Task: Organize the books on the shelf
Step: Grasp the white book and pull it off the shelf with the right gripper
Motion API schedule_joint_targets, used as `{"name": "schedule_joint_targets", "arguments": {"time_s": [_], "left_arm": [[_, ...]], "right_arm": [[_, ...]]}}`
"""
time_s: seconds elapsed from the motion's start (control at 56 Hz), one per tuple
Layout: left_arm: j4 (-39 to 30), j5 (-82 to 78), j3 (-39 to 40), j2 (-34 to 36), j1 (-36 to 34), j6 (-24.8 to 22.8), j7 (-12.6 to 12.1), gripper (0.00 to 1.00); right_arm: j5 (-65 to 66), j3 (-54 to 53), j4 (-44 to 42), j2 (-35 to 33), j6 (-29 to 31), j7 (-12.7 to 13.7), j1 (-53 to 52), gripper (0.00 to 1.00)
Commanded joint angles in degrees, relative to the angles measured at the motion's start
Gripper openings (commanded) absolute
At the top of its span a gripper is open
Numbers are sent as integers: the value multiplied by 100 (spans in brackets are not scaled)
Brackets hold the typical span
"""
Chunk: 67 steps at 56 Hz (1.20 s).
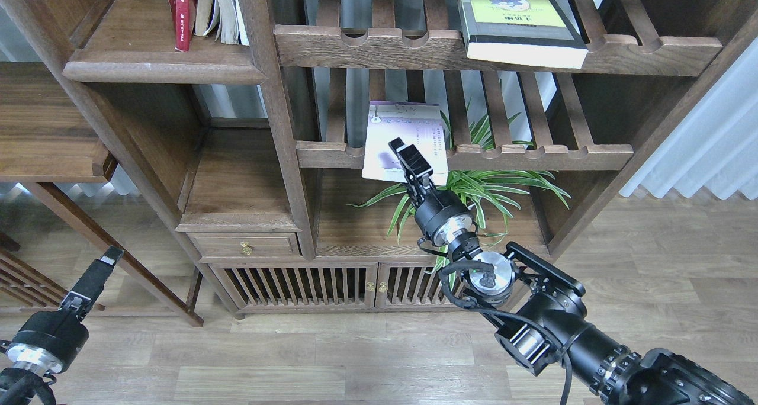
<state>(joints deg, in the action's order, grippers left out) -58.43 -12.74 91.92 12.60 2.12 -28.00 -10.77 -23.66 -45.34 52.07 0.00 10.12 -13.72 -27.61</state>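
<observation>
The right hand (408, 159) reaches up at the front edge of the pale lavender-white paperback book (404, 134); its fingers overlap the book's lower edge, but whether they are closed on it cannot be told from this view. That book lies flat on the lower slatted wooden rack (533, 153), its near end overhanging the notched front rail. At 5 o'clock from the hand, a green spider plant (497, 183) spreads across the compartment below. At 1 o'clock, the thick yellow-green book with a dark border (515, 23) lies flat on the upper slatted rack (367, 47). At 10 o'clock, the red paperback book (183, 14) stands upright beside other pale books on the solid dark-brown wooden shelf (154, 70). The left hand (100, 266) hangs low at 8 o'clock, well apart from the bookcase, holding nothing; its fingers cannot be told apart.
</observation>
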Motion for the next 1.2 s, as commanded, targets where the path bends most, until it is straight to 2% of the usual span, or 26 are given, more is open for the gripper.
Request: {"name": "schedule_joint_targets", "arguments": {"time_s": [0.0, 0.036, 0.286, 0.322, 0.393, 0.5, 0.661, 0.875, 1.072, 1.108, 1.125, 1.179], "left_arm": [[7, 0, 36, 5, -1, 0, 13, 100], [15, 0, 36, 5, -1, 0, 13, 100], [16, 0, 45, 5, 17, 0, 13, 100], [16, 0, 45, 5, 17, 0, 13, 100], [33, 61, 45, 5, 34, 0, 40, 100], [24, 491, 36, -12, 113, 0, 31, 100], [16, 1423, -166, -47, 315, 0, -4, 100], [-90, 2592, -1246, 67, 395, 0, -48, 100], [-529, 3234, -2231, 576, 184, 0, 5, 100], [-679, 3296, -2310, 673, 166, 0, 40, 100], [-914, 3539, -2389, 760, 166, 0, 49, 100], [-1039, 3831, -2460, 805, 157, 0, 40, 100]], "right_arm": [[19, 122, -21, 0, 60, 1, 10, 11], [19, 114, -30, 0, 69, -8, 19, 5], [45, 157, 102, 0, 139, 10, 80, 2], [45, 166, 190, 0, 236, 10, 115, 2], [71, 210, 707, 0, 998, 89, 440, 2], [545, 447, 1121, 0, 1755, 212, 844, 1], [1074, 544, 1297, -96, 1788, 309, 1416, 1], [1118, 500, 1280, -290, 1788, 775, 2084, 2], [1118, 456, 1271, -272, 1788, 1152, 2453, 2], [1118, 474, 1271, -272, 1788, 1249, 2506, 2], [1118, 517, 1262, -246, 1788, 1458, 2602, 2], [1118, 535, 1253, -229, 1788, 1653, 2690, 2]]}}
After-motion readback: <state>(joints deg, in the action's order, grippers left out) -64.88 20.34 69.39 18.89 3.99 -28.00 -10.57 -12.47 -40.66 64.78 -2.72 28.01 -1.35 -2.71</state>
